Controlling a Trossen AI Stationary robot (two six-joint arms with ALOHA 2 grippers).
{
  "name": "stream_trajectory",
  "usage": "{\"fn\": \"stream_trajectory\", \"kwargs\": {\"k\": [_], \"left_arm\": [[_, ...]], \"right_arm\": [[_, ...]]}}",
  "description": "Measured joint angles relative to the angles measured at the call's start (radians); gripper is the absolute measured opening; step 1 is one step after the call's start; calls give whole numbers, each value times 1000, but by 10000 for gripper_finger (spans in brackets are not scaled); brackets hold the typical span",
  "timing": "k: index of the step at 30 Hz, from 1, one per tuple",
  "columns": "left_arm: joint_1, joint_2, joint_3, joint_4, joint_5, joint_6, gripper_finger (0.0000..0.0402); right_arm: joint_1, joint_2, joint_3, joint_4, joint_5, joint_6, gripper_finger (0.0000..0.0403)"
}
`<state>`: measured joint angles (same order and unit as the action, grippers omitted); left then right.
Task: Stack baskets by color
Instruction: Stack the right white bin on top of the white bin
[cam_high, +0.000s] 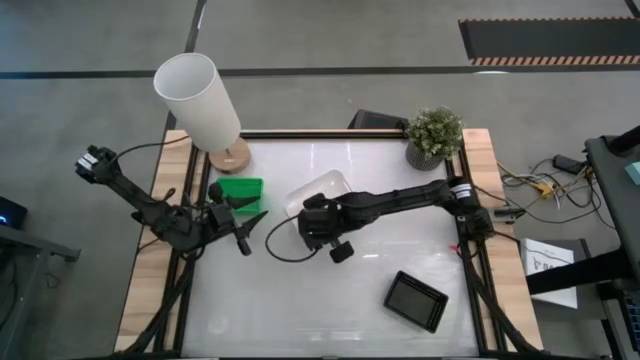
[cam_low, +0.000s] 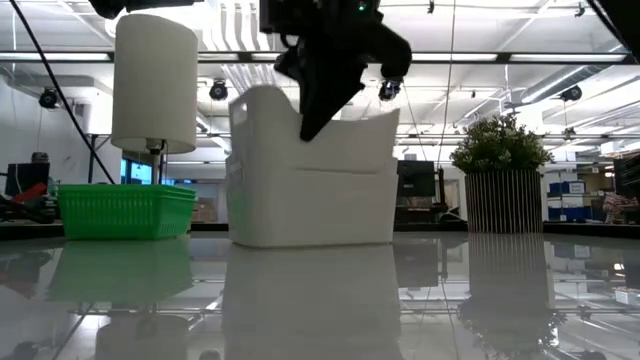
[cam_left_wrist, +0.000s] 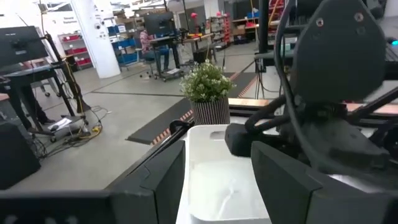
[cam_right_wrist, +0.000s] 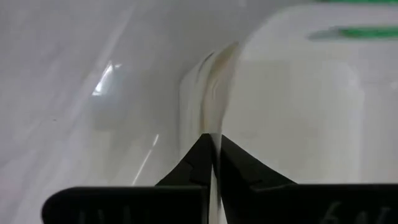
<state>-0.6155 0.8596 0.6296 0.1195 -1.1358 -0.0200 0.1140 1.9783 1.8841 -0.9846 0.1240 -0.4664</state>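
One white basket (cam_right_wrist: 298, 112) wall pinched between right gripper (cam_right_wrist: 211, 158) fingers.

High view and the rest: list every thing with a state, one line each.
white basket: upright, rim pinched by the right gripper.
green basket: upright on the table, free.
black basket: flat on the table, untouched.
left gripper: open, empty, beside the green basket.
lamp: upright.
potted plant: upright.

Three baskets were countable: one green basket (cam_high: 240, 190) left of centre in the high view, one white basket (cam_high: 318, 197) at centre, one black basket (cam_high: 416, 300) lower right. One lampshade (cam_high: 197, 98) and one potted plant (cam_high: 433, 135) stood along the top.
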Motion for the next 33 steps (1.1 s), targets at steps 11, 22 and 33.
{"fn": "stream_trajectory", "kwargs": {"k": [11, 22, 33], "left_arm": [[0, 10, 0, 0, 1, 4, 169], [0, 32, 0, 0, 2, 6, 169], [0, 95, 1, 3, 23, -1, 169]], "right_arm": [[-12, 105, 123, -61, -85, 18, 10], [-24, 107, 140, -76, -106, 18, 82], [-20, -5, 144, -237, -106, 128, 119]]}}
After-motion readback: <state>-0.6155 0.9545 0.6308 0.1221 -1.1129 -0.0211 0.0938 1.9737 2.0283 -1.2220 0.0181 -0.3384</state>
